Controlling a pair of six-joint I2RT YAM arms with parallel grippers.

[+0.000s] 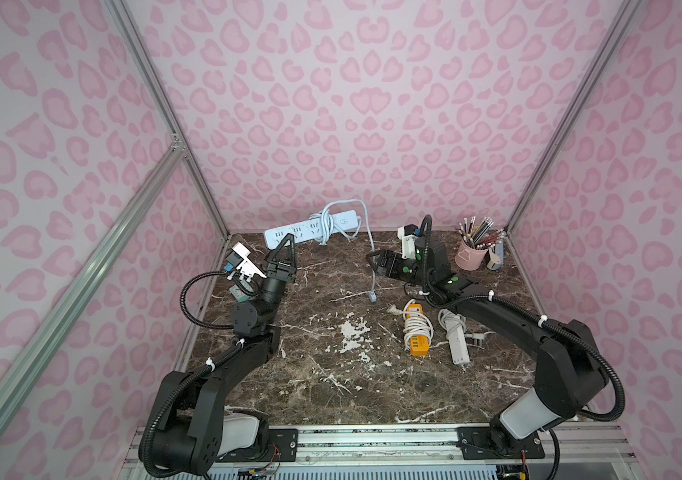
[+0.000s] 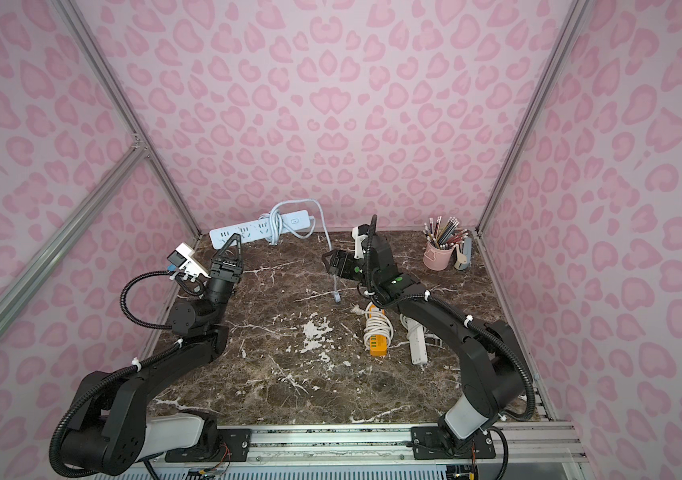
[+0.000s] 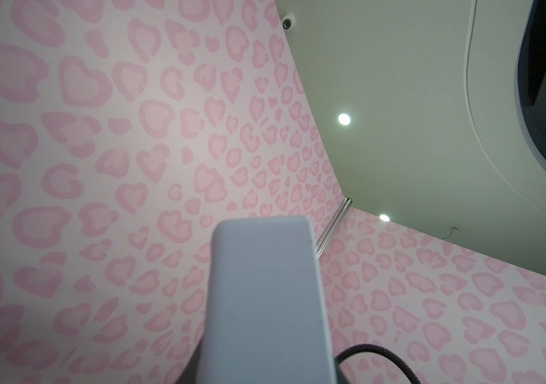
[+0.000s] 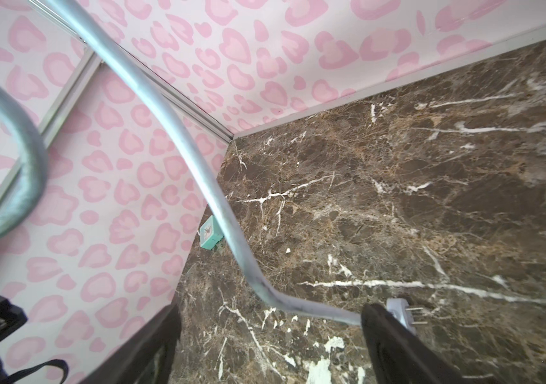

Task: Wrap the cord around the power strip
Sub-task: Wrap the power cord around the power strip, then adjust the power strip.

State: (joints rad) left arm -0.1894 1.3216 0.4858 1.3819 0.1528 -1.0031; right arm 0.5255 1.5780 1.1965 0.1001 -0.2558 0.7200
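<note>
So, start at the right hand: its 2 fingers stand wide apart, released and gripping nothing. The cord runs across the gap between them without being pinched (the right wrist view shows this best).

From there the cord goes 2 ways. Toward the robot it drops to the bench and ends in the plug, which lies flat just beside the hand. The other way it climbs in a tall loop against the back wall. It then bends over to the strip, where several turns are already bunched around the middle.

The strip looks lifted clear of the bench, close to the back wall, with its long axis running across the scene from left to right. The left hand is clenched on its left end, reaching up from below.

By my reading, the next turn depends on the free tail. That tail lies at the right hand, well apart from the left, so the right arm is the nearer one to carry it. A new turn has to cross the strip's long axis, beside the turns already there. The right hand would need to close on the cord first, since open fingers would only nudge it.
</note>
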